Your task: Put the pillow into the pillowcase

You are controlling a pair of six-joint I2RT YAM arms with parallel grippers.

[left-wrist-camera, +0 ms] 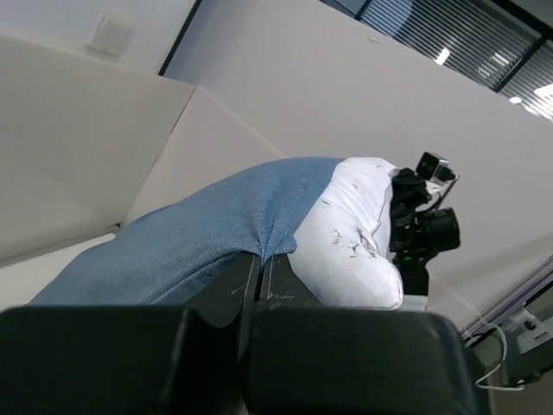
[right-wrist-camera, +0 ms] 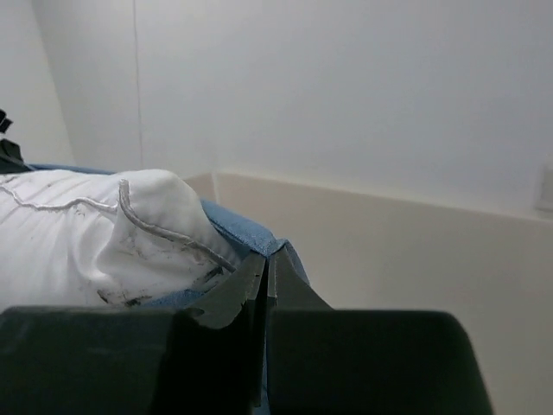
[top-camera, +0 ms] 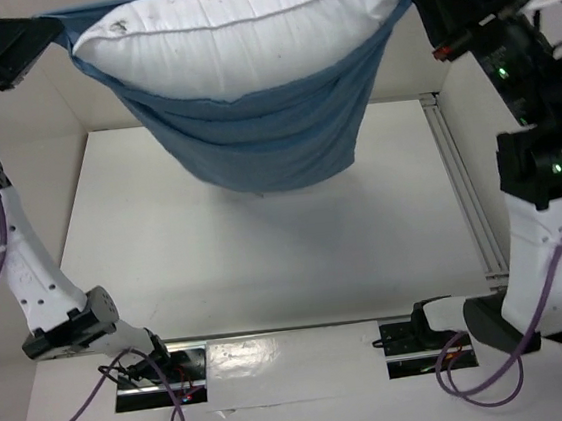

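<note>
At the far left, the left gripper point(left-wrist-camera: 259, 270) is clenched on one corner of the pillowcase point(top-camera: 254, 148), holding it high above the table point(top-camera: 266, 262). The blue sack hangs slung between the two arms, and the pillow point(top-camera: 242, 34) lies lengthwise in its open mouth, white top bulging over the rim. At the far right, the right gripper point(right-wrist-camera: 263, 270) is pinched tight on the other corner, just beside the pillow's pointed end.
</note>
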